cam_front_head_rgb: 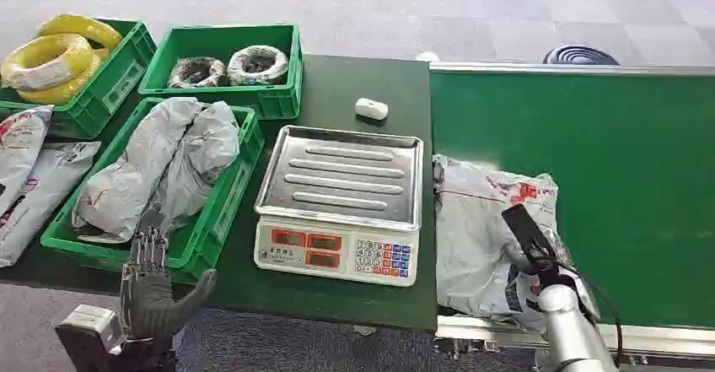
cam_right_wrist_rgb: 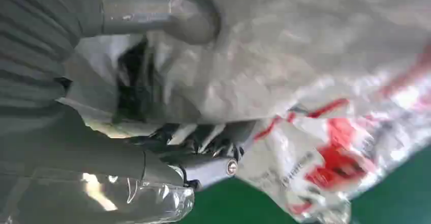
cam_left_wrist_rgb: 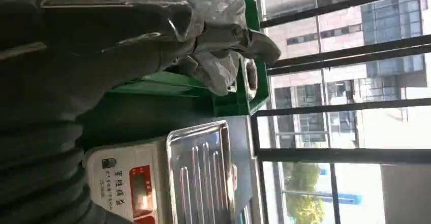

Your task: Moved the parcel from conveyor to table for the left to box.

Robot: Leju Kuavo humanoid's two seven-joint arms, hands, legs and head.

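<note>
Item: grey crinkled plastic parcel with red print, lying on the green conveyor belt at its near edge, touching the dark bench side. Not yet on the bench.

Right hand: on the parcel's near end; in the right wrist view its thumb and dark fingers close round a fold of the film, evidently holding it to drag or lift it across.

Left hand: raised at the bench's front edge, fingers apart, holding nothing; probably waiting.

Also: steel-pan weighing scale beside the parcel; green plastic crate of grey bags, likely the boxing destination.
</note>
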